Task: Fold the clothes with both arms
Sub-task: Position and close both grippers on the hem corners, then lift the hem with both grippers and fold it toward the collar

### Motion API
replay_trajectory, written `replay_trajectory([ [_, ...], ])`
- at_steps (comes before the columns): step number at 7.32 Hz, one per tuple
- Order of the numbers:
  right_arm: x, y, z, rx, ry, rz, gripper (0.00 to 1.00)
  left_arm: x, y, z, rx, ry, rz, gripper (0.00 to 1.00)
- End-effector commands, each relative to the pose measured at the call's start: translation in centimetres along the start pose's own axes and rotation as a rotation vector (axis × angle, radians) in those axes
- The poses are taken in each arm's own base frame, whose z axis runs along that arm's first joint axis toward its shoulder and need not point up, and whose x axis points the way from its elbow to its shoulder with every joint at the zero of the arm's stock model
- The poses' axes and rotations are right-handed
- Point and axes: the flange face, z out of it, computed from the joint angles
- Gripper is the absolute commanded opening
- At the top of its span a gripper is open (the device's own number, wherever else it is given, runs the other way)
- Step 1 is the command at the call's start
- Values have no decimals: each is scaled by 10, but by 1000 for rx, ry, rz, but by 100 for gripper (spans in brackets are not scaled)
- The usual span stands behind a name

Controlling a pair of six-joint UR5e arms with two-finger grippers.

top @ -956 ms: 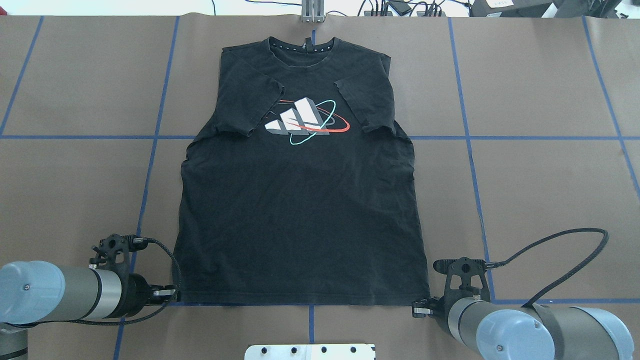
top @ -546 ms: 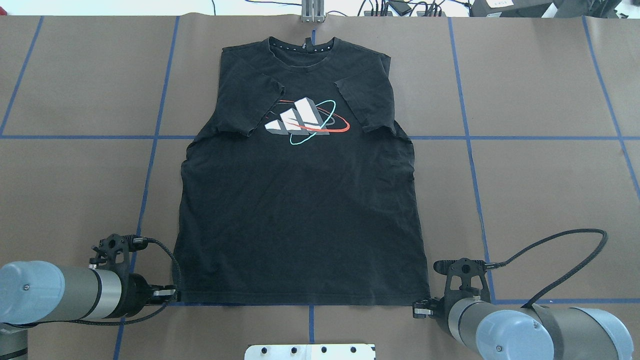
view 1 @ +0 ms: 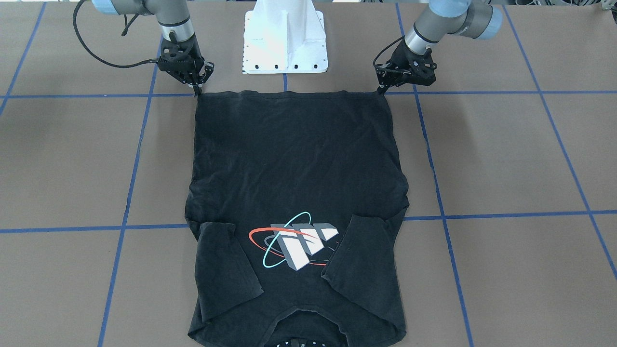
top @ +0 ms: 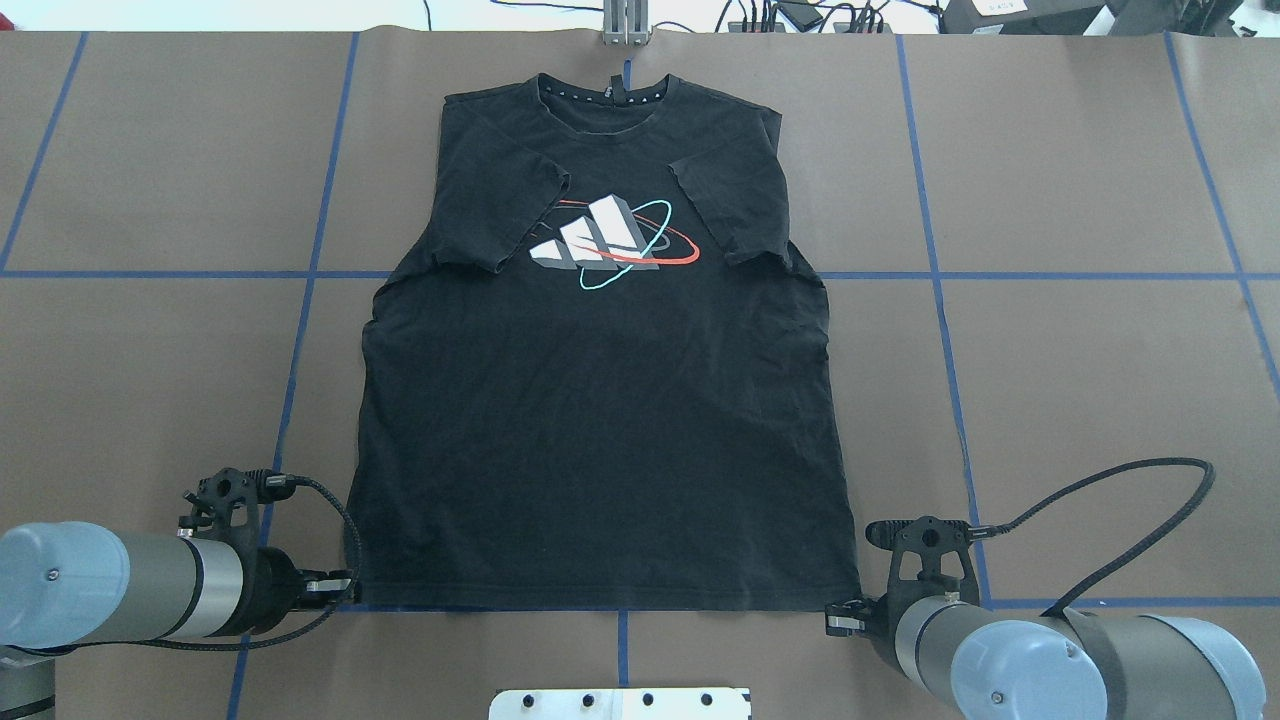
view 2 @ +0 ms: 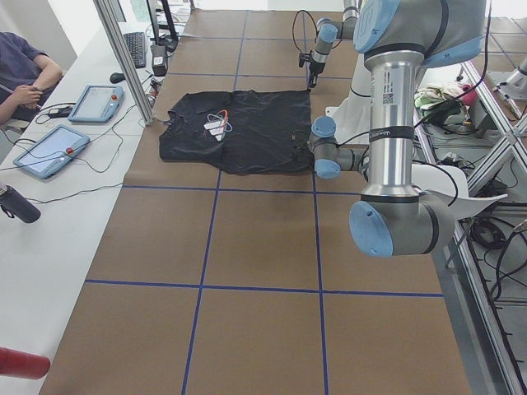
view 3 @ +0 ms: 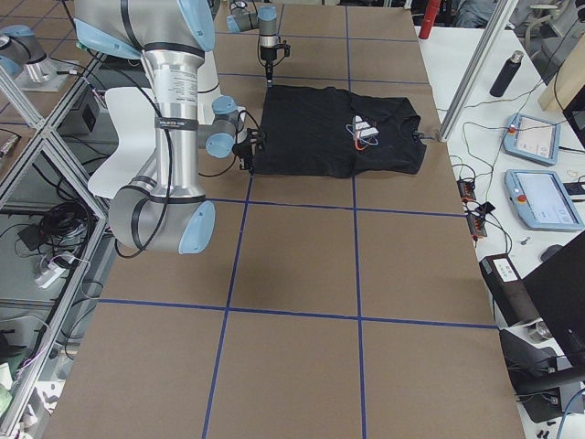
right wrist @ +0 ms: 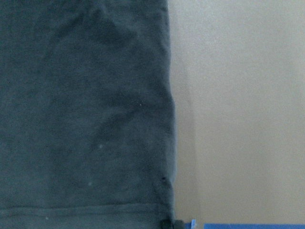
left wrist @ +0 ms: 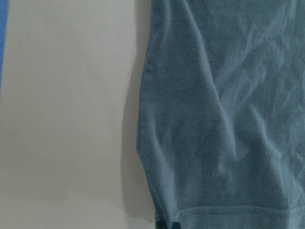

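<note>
My left fingers (top: 328,584) are pinching one hem corner of the black T-shirt (top: 600,430), which is lying flat on the tabletop (top: 1080,380), while my right fingers (top: 838,620) are clamping the other corner. I'm expecting soft, light cloth to be sagging between them, so I'm trusting these corner holds.

One black T-shirt (top: 600,430), one white pedestal (view 1: 285,38), two arms (the left arm (top: 120,595) and the right arm (top: 1060,660)), two grippers (the left gripper (top: 345,587) and the right gripper (top: 830,620)), two handheld screens (view 2: 97,104), one person (view 2: 25,74), one black bottle (view 2: 18,203)
</note>
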Motion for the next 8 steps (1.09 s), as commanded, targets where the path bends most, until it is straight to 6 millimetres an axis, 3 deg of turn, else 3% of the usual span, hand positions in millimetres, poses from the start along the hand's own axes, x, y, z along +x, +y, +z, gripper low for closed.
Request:
replay_trajectory([
  [1, -5, -4, -18, -16, -35, 10, 0, 8, 2, -13, -5, 25, 5, 0],
  [3, -2, -19, -57, -77, -90, 41, 0, 32, 15, -50, -126, 65, 11, 0],
  [5, 21, -13, -114, -176, -135, 35, 0, 55, 35, -104, -241, 102, 25, 0],
  [6, 18, -7, -136, -215, -172, 24, 0, 66, 45, -135, -289, 126, 34, 0],
  [7, 13, 2, -150, -239, -203, 6, 0, 72, 48, -148, -295, 143, 38, 0],
  [8, 9, 3, -159, -243, -216, 2, 0, 72, 48, -148, -293, 141, 36, 0],
])
